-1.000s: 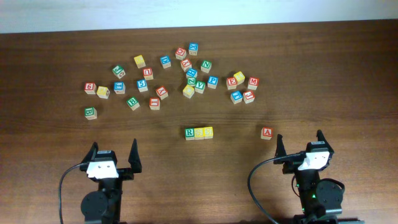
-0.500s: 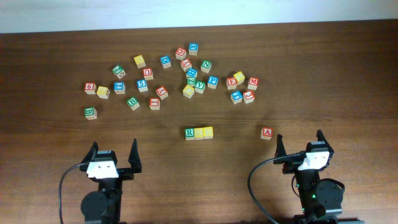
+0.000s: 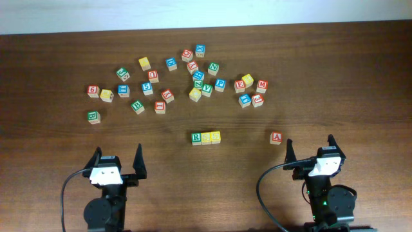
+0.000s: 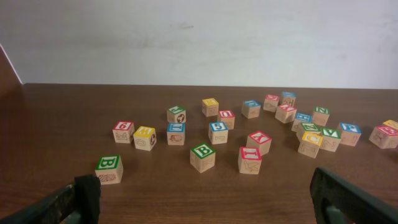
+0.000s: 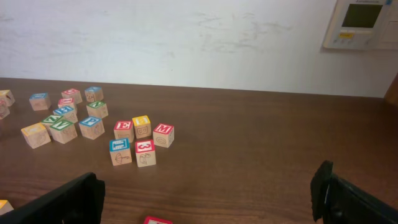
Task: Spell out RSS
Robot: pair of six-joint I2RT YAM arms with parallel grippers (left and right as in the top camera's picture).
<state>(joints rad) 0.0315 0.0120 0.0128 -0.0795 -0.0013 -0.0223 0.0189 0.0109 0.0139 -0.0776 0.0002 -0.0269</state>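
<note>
Toward the near edge of the worktop (image 3: 360, 77), centrally, we log the RSS row (image 3: 205, 137), cubes touching, long axis left-right. It lies ahead, between left gripper (image 3: 118, 150) and right gripper (image 3: 309, 140). Both are wide and empty, the left marginally nearer.

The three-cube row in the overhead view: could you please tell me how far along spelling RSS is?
Looks done: the R cube, middle yellow cube and end yellow cube sit in one row; the yellow letters are too small to read. In hand: nothing; the left pincer and right pincer are open and empty. Left: perhaps only confirming both read S.
</note>
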